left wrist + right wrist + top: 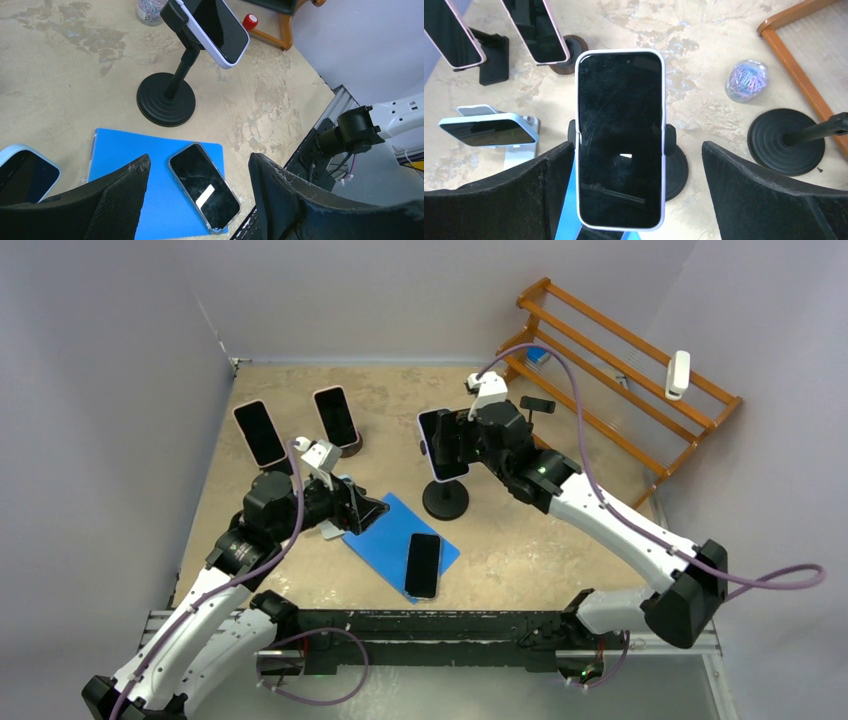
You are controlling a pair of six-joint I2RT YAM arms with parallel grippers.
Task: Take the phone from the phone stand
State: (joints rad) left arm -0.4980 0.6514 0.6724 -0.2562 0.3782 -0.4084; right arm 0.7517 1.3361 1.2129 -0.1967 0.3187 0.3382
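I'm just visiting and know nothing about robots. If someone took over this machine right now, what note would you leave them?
Left pincer: open, empty, hovering over the blue mat, where a dark phone lies flat.
Right pincer: open, one finger on each side of the pale-cased phone, not gripping it.
That phone sits clamped in the black stand, mid-table.
Done: the right arm is lined up on the phone.
Left: close on it, lift it out of the stand, probably lay it on the mat.

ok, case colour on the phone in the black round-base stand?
Pale lilac, near white, on that phone; clearest in the right wrist view.
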